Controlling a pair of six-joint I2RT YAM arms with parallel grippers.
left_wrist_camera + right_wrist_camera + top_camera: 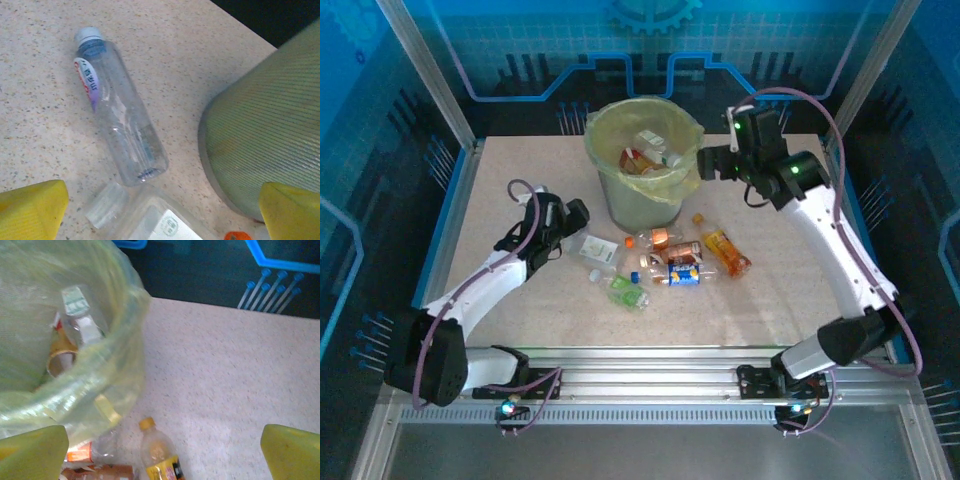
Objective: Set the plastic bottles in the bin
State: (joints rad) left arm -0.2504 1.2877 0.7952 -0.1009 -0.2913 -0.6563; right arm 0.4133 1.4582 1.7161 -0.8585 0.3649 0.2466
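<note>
Plastic bottles (pixel 670 262) lie clustered on the speckled tabletop (pixel 775 300) just in front of the bin (pixel 638 205); several more sit inside its yellow-green liner (pixel 122 315); left tool (pixel 575 215) low at the cluster's left edge, fingers (pixel 32 210) spread wide, gripping nothing; ahead of it a clear bottle (pixel 122 135) on its side, pale cap pointing away, near the bin wall but apart from it; a crushed clear bottle (pixel 160 222) lies nearer the tool; right tool (pixel 705 162) raised beside the bin's right rim, fingers spread, empty; below it an orange-capped juice bottle (pixel 159 457) near the bin's base.
</note>
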